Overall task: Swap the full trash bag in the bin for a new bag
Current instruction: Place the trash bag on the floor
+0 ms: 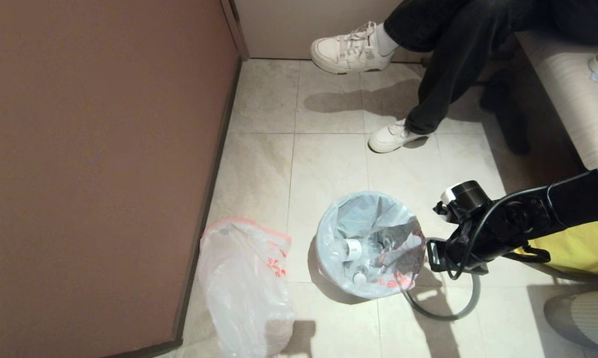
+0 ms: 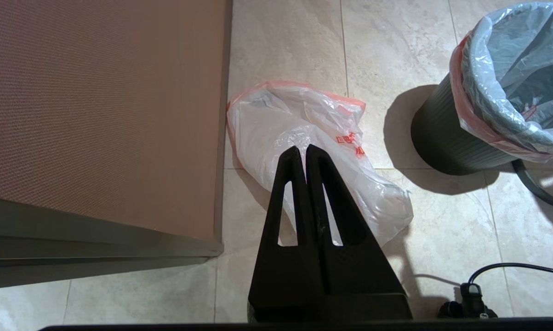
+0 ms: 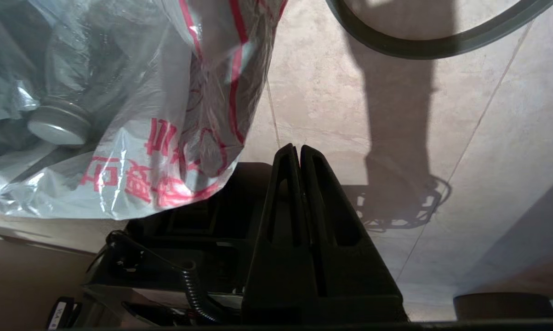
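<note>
The bin (image 2: 446, 138), a small dark round tub, stands on the tiled floor. The full trash bag (image 1: 371, 238) lines it, its pink-red edge folded out over the rim, with a white cup (image 1: 351, 247) and a bottle cap (image 3: 58, 126) showing inside. The bin's grey hoop (image 1: 458, 311) lies on the floor right of the bin. The new bag (image 1: 244, 283), plain film with red print, lies by the brown wall. My right arm (image 1: 522, 219) reaches in beside the bin; the right gripper (image 3: 299, 147) is shut and empty above the floor. My left gripper (image 2: 305, 148) is shut and empty over the new bag (image 2: 304, 138).
A brown wall panel (image 1: 95, 164) bounds the left side. A seated person's legs and white shoes (image 1: 390, 136) are behind the bin, with a bench (image 1: 567, 99) at the right. A yellow object (image 1: 577, 248) lies under my right arm. A black cable (image 2: 510, 266) runs over the tiles.
</note>
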Tool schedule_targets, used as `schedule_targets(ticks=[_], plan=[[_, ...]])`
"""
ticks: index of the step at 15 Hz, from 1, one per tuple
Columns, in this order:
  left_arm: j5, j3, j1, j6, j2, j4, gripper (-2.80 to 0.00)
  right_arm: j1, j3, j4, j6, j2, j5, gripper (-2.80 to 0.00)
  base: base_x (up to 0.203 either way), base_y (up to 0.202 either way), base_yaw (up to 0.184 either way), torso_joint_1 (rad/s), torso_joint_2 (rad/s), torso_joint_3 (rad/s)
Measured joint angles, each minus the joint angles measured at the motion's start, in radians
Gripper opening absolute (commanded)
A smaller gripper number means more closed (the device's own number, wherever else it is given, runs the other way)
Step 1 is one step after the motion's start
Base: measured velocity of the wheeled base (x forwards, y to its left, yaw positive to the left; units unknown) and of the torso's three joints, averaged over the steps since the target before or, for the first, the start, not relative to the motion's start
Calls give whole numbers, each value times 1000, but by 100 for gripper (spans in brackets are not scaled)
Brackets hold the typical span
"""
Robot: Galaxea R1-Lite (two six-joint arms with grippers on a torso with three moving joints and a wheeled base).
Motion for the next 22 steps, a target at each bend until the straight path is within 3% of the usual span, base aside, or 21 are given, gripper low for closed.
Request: schedule_targets(ticks=[3,10,14,17,22], plan=[[1,0,0,0,0,0,-280,43,-7,-68,17,47,9,-280,0,0,0,0,0,0],[0,0,0,0,0,0,-280,197,-96,-214,103,87,120,-280,0,0,0,0,0,0],[0,0,0,0,0,0,-280,236,-149,-222,205,87,258,-280,0,0,0,0,0,0],[0,0,0,0,0,0,-280,288,-124,-227,242,99,264,-280,0,0,0,0,0,0],[0,0,0,0,0,0,-280,269,-49,-271,257,68,270,-280,0,0,0,0,0,0]])
